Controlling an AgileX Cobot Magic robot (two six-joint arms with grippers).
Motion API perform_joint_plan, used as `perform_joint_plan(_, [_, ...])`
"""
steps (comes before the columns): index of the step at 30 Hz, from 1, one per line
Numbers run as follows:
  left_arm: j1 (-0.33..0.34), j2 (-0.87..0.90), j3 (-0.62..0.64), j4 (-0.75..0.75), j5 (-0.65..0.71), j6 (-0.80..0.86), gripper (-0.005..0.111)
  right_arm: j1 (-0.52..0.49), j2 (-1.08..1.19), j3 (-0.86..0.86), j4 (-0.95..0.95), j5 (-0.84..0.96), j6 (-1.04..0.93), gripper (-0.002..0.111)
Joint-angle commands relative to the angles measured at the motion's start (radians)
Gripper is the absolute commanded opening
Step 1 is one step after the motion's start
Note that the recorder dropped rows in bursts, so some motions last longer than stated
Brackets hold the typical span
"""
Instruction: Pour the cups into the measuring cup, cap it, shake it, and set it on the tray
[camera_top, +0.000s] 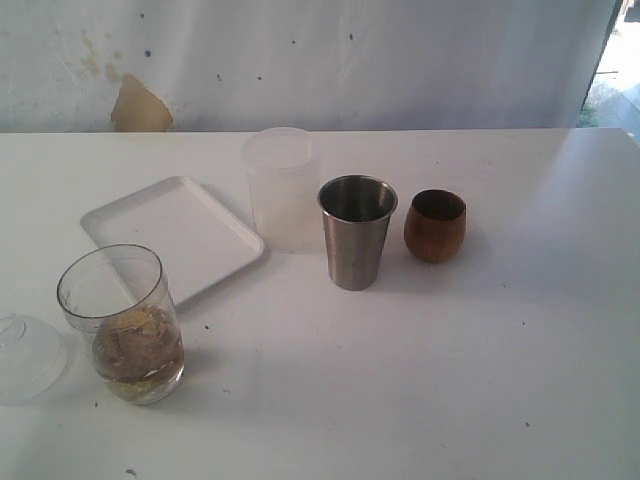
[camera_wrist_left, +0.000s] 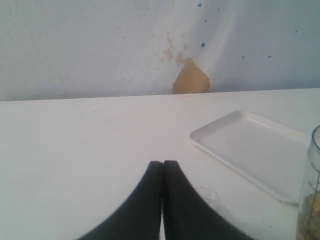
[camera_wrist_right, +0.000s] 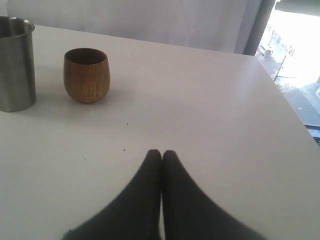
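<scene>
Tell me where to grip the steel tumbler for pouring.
Probably around its mid wall: the steel tumbler stands upright and widens upward, so it would not slip. Come from the front in the exterior view; the wooden cup and frosted cylinder crowd its right and back.

Soft daylight, blown-out window glare

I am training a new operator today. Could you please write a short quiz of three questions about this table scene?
1. True or false: the measuring cup stands on the tray.
2. Which cup is nearer the frosted cylinder? A) steel tumbler B) wooden cup
3. Fill in: the left gripper and the right gripper are both ____.
Key: 1 false, it stands on the table beside the tray; 2 A; 3 shut.
</scene>
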Motion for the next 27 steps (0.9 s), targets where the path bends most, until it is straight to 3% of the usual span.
perform_joint_plan(1, [-0.005,-0.005,0.004,-0.12,-0.169,-0.012,0.001,0.004,-0.004,0.007,0.0,-0.008,0.004,0.0])
perform_joint_plan(7, [-0.005,-0.005,0.004,-0.308,-0.434,-0.196,0.001,0.004,-0.004,0.007,0.0,-0.008,0.004,0.0])
perform_joint_plan(10, [-0.005,-0.005,-0.013,-0.308,-0.41,-0.215,0.001,0.004,-0.004,0.007,0.0,-0.008,0.004,0.0])
perform_joint_plan(17, [-0.005,0.239,-0.283,-0.279,-0.08,-0.119,0.001,0.004,-0.004,0.007,0.0,-0.008,0.004,0.0])
perform_joint_plan(27, [-0.005,0.842,-0.712,0.09,0.502,-0.198,0.001,0.004,-0.004,0.007,0.0,-0.008,0.004,0.0])
